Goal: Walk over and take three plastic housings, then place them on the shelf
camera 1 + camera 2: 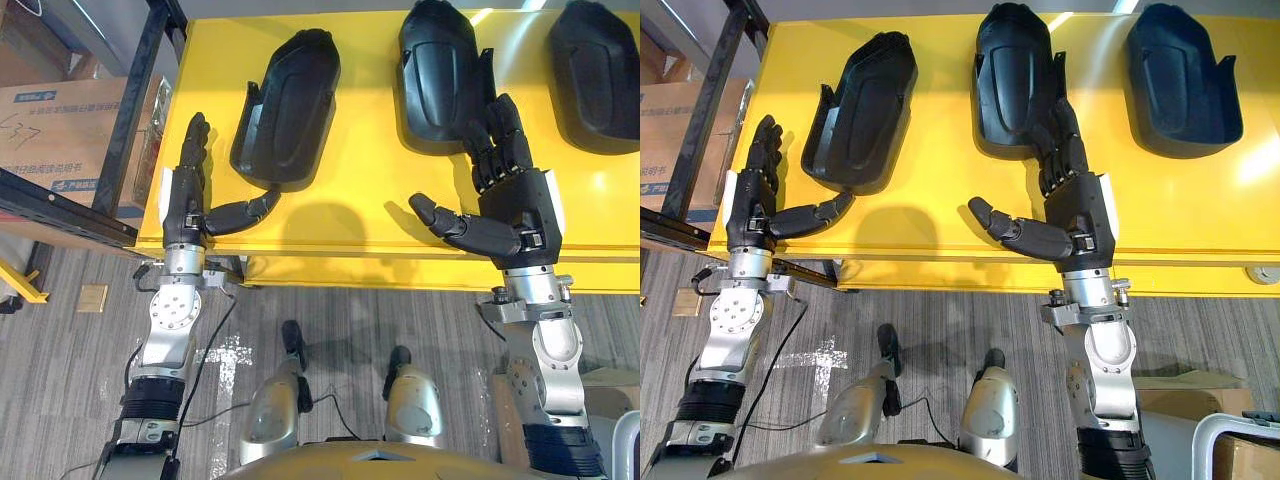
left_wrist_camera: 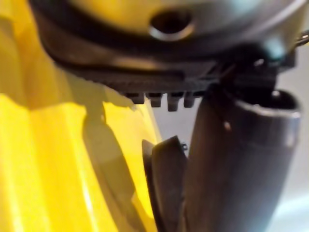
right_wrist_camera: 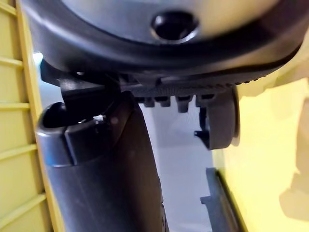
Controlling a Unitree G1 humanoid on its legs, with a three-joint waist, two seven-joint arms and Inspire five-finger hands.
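Three black plastic housings lie on a yellow table [image 1: 340, 225]: a left one [image 1: 290, 105], a middle one [image 1: 440, 75] and a right one [image 1: 1185, 80]. My left hand [image 1: 185, 200] rests open at the table's left front corner, fingers straight, its thumb reaching toward the left housing's near end. My right hand [image 1: 510, 205] is open over the table's front edge, fingers pointing up beside the middle housing's near right edge, thumb stretched out to the left. Neither hand holds anything. A housing's edge [image 2: 166, 179] shows past the left thumb in the left wrist view.
A black metal shelf frame [image 1: 130, 110] stands to the left of the table, with a cardboard box [image 1: 60, 130] behind it. Grey carpet floor [image 1: 340, 310] runs under the table's front edge.
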